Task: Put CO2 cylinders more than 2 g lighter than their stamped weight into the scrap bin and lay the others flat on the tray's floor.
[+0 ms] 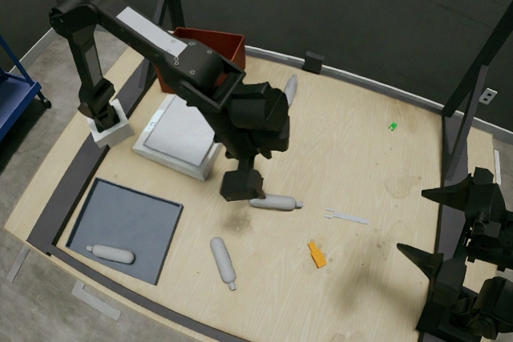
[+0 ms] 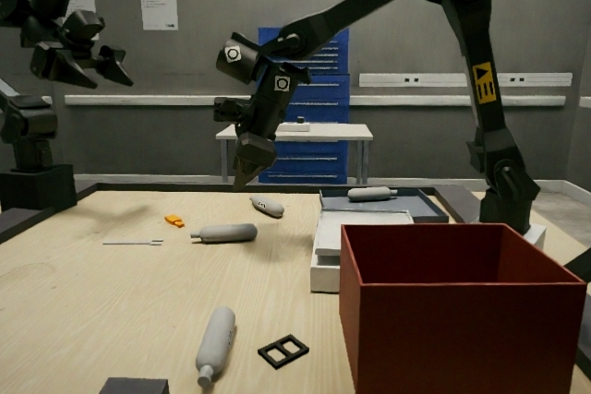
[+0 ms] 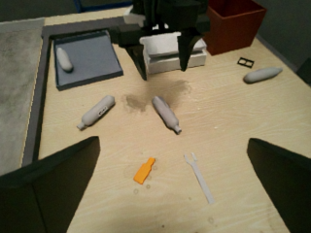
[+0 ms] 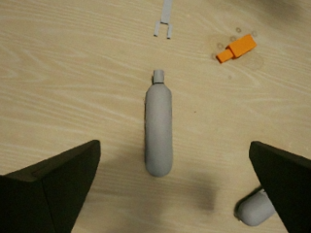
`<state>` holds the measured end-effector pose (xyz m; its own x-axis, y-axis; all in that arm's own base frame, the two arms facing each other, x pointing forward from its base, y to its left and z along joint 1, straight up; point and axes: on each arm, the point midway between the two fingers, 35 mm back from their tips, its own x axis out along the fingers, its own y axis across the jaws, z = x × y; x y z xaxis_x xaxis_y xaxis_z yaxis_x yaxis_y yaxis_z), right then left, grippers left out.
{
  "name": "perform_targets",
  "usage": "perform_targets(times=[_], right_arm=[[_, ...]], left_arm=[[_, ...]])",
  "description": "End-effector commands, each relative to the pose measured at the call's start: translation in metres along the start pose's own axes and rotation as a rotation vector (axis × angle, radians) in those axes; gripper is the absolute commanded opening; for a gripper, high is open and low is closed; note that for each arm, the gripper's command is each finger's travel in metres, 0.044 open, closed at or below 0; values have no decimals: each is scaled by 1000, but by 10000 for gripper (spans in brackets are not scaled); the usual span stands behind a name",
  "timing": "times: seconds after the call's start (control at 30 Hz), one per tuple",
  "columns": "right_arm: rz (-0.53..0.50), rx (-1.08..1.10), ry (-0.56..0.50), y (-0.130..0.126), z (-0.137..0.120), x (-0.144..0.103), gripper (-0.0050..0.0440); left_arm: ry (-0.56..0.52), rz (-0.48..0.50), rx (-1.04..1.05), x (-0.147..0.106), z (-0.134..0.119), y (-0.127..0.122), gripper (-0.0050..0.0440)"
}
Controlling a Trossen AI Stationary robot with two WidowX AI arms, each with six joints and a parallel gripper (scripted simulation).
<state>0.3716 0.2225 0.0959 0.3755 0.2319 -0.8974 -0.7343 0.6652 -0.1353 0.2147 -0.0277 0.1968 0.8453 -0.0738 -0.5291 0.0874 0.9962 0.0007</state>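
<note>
"Before I lower the right gripper (image 1: 264, 175) (image 2: 238, 185) (image 3: 164, 75) (image 4: 175, 148), where is the middle CO2 cylinder (image 1: 275, 202) (image 2: 226, 232) (image 3: 166, 113) (image 4: 158, 128)?"

"Flat on the table below your spread, unloaded fingers. Your wrist view shows it lengthwise between them, neck pointing away, so your closing line crosses the body well. It sits slightly left of centre there; correct that, then close around its thickest stretch, clear of the neck."

"Then straight to a bin?"

"I'd weigh it first: set it gently on the scale (image 1: 178, 131) (image 2: 327, 275) (image 3: 175, 63), centred so it won't roll, and back off before you trust the reading. Compare that with its stamp, which I can't read from here. More than 2 g light goes in the scrap bin (image 1: 165, 85) (image 2: 463, 332) (image 3: 233, 31); otherwise lay it in the tray (image 1: 128, 222) (image 2: 405, 208) (image 3: 89, 58), beside the cylinder lying there (image 1: 111, 253) (image 2: 369, 193) (image 3: 63, 59)."

"And my left gripper (image 1: 409, 218) (image 2: 114, 85) (image 3: 172, 144)?"

"Open and holding nothing, well apart; I'd park it."
</note>
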Motion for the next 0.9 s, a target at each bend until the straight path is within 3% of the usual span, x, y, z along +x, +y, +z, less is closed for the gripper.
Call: perform_targets(times=[0.0, 0.3, 0.7, 0.87], right_arm=[[2, 141, 17, -8, 4, 5, 440], [6, 322, 74, -8, -5, 24, 440], [6, 327, 77, -7, -6, 25, 440], [11, 303, 94, -7, -2, 28, 320]], left_arm=[[-10, -1, -2, -2, 3, 0, 440], [-10, -1, -2, -2, 3, 0, 440], [-10, -1, -2, -2, 3, 0, 440], [-10, -1, -2, -2, 3, 0, 440]])
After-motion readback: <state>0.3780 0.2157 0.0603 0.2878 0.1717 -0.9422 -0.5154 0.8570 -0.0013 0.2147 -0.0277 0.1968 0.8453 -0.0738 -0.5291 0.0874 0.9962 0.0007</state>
